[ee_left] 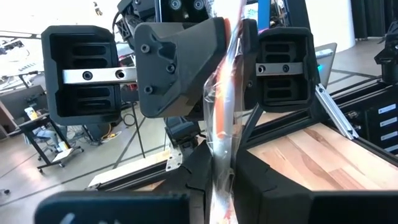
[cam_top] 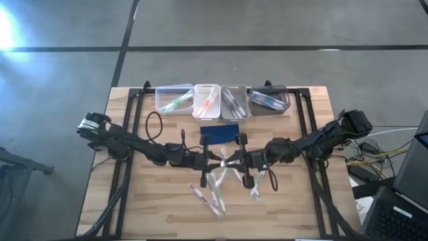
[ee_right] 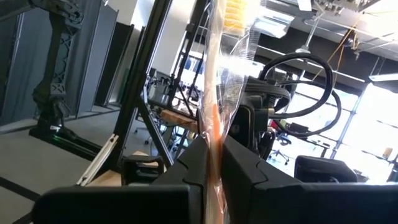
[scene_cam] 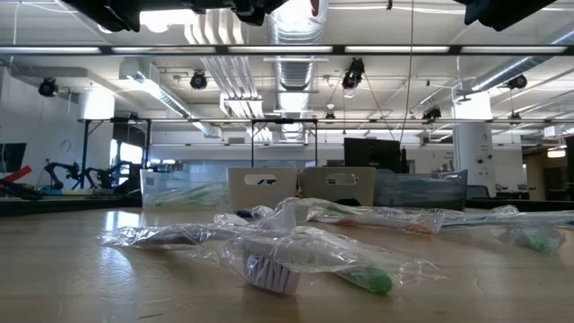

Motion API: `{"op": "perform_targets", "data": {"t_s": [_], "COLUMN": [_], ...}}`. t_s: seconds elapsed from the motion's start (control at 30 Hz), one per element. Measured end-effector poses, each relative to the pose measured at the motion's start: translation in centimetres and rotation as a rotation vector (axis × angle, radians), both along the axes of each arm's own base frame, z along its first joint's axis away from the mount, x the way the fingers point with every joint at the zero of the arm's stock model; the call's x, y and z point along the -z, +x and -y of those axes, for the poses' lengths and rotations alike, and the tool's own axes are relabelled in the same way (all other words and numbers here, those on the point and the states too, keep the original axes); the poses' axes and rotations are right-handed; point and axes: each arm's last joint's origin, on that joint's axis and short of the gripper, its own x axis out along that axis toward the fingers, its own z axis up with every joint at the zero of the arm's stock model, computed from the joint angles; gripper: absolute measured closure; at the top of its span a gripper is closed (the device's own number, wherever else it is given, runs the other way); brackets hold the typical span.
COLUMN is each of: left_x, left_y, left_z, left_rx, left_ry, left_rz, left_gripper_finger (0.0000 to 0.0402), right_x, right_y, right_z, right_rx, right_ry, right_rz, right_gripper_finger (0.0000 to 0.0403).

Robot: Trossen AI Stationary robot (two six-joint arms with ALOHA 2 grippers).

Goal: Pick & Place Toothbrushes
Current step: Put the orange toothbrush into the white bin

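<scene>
Left claw (ee_left: 219, 186): clenched on a wrapped, orange-accented toothbrush (ee_left: 222, 118), held above the middle of the worktop (cam_top: 134, 207).
Right claw (ee_right: 212, 163): clenched on what looks like the same toothbrush, the clear wrapper standing up between its fingers (ee_right: 186, 165).
Arms: you have both meeting mid-worktop, left from the left edge, right from the right (the high view shows the two claws close together, just near of the dark blue pad (cam_top: 219, 132)).
Loose toothbrushes (cam_top: 215, 191): a scatter of wrapped ones lies on the near half of the worktop, below and just near of the claws.
Bins (cam_top: 222, 100): four small ones in a row along the far edge, each already holding a few toothbrushes.
Step in hand: my read is a handover or two-claw regrip of one toothbrush, not yet placed.
Next move: you'd want one claw to let go cleanly, then carry the toothbrush far to the bin matching its colour (watch the wrapper snagging).
</scene>
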Motion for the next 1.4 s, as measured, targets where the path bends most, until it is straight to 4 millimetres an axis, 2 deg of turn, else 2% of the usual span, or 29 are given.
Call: {"op": "perform_targets", "data": {"t_s": [0.27,0.57,0.77,0.9,1.0,1.2,1.4], "left_x": [0.1,0.3,0.4,0.5,0.4,-1.7,-5.1], "left_y": [0.0,0.0,0.0,0.0,0.2,1.4,2.0], "left_z": [0.0,0.0,0.0,-0.2,-0.4,-1.2,-3.3], "left_rx": [-0.006,-0.003,-0.003,-0.063,-0.143,-0.319,-0.576], "left_ry": [0.003,-0.008,-0.029,-0.070,-0.085,-0.071,-0.046], "left_rz": [-0.011,-0.035,-0.047,-0.054,-0.077,-0.258,-0.419], "left_gripper_finger": [0.0368,0.0369,0.0362,0.0365,0.0369,0.0365,0.0369], "right_x": [0.0,-0.6,-1.8,-2.5,-2.2,-0.7,-0.5], "right_y": [0.0,-0.8,-3.3,-5.5,-6.9,-8.8,-10.7], "right_z": [0.0,0.4,1.1,1.8,2.3,3.4,4.3], "right_rx": [-0.016,0.016,0.037,0.063,0.109,0.301,0.444], "right_ry": [0.078,0.085,0.125,0.196,0.249,0.315,0.440], "right_rz": [-0.025,-0.111,-0.301,-0.418,-0.462,-0.441,-0.372], "right_gripper_finger": [0.0341,0.0257,0.0204,0.0187,0.0180,0.0177,0.0191]}}
